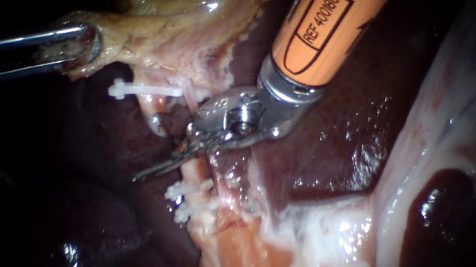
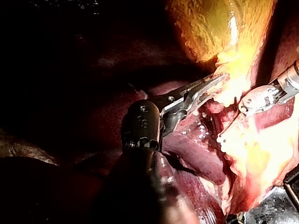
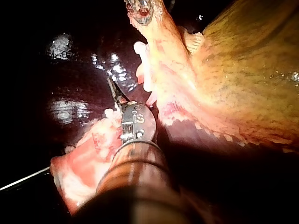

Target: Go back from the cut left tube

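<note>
The left tube is cut in two. Its upper stump [image 1: 151,107] carries one white clip [image 1: 142,90], and its lower stump [image 1: 194,172] carries two white clips [image 1: 187,199]. My right instrument [image 1: 145,172] comes in on an orange shaft. Its thin blades lie together, pointing across the gap between the stumps, and hold nothing. The right wrist view shows the blades [image 3: 113,87] beside the lower stump [image 3: 100,135]. My left instrument [image 1: 85,44] is shut on the gallbladder's [image 1: 174,30] pale edge at the upper left, and its jaws [image 2: 212,86] bite the yellow tissue.
Dark liver [image 1: 326,140] lies around and under the tubes. A second pink strand [image 1: 218,167] runs just right of the cut tube, under my right instrument's wrist. Pale glistening tissue [image 1: 436,124] fills the lower right.
</note>
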Motion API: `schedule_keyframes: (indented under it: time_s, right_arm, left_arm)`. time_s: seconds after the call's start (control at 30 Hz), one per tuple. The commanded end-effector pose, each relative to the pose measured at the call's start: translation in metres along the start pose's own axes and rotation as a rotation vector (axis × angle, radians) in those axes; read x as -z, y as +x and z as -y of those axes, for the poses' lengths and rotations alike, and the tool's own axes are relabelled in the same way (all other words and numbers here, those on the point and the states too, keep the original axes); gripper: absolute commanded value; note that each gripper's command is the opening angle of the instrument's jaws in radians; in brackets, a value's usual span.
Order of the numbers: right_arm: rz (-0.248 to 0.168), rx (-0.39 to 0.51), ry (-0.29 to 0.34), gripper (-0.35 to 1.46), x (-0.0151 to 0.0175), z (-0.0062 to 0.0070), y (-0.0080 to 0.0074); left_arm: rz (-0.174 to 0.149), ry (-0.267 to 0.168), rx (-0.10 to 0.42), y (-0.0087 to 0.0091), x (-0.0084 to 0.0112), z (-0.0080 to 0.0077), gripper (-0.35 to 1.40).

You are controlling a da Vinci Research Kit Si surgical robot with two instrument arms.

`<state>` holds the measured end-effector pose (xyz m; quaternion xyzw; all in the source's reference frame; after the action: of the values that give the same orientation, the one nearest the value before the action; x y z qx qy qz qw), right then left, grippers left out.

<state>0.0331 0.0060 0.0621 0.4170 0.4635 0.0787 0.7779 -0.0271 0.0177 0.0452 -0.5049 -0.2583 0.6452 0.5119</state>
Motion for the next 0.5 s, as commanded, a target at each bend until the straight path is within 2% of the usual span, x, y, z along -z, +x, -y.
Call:
schedule_keyframes:
  time_s: [0.03, 0.07, 0.1, 0.13, 0.17, 0.2, 0.27, 0.4, 0.5]
  right_arm:
    - [-0.009, -0.002, 0.000, -0.35, 0.0000, 0.0001, 0.0001]
    - [-0.017, -0.002, 0.006, -0.35, 0.0001, 0.0001, 0.0002]
    - [-0.033, -0.001, 0.005, -0.16, 0.0001, 0.0002, 0.0002]
    - [-0.060, 0.000, -0.012, 0.49, 0.0001, 0.0002, 0.0003]
    - [-0.081, 0.000, -0.031, 0.98, 0.0000, 0.0002, 0.0004]
    - [-0.100, -0.002, -0.052, 1.20, -0.0001, 0.0002, 0.0005]
    - [-0.121, -0.004, -0.057, 1.35, -0.0003, 0.0001, 0.0006]
    - [-0.132, -0.014, -0.071, 1.41, -0.0004, 0.0002, 0.0007]
    - [-0.132, 0.015, -0.079, 1.43, -0.0003, 0.0003, 0.0008]
  left_arm:
    - [0.000, 0.000, 0.000, 0.0000, 0.0000, 0.0000, -0.35]
    - [0.000, 0.000, 0.000, 0.0000, 0.0000, 0.0000, -0.35]
    - [0.000, 0.000, 0.000, 0.0000, 0.0000, 0.0000, -0.35]
    - [0.000, 0.000, -0.001, 0.0000, 0.0000, 0.0000, -0.35]
    - [0.000, 0.000, -0.001, 0.0000, 0.0000, 0.0001, -0.35]
    - [0.000, -0.001, -0.001, 0.0000, 0.0000, 0.0001, -0.35]
    - [0.000, -0.001, -0.001, 0.0000, 0.0000, 0.0001, -0.35]
    - [0.000, -0.001, -0.001, -0.0001, 0.0000, 0.0002, -0.35]
    - [0.000, -0.001, -0.001, -0.0001, -0.0001, 0.0002, -0.35]
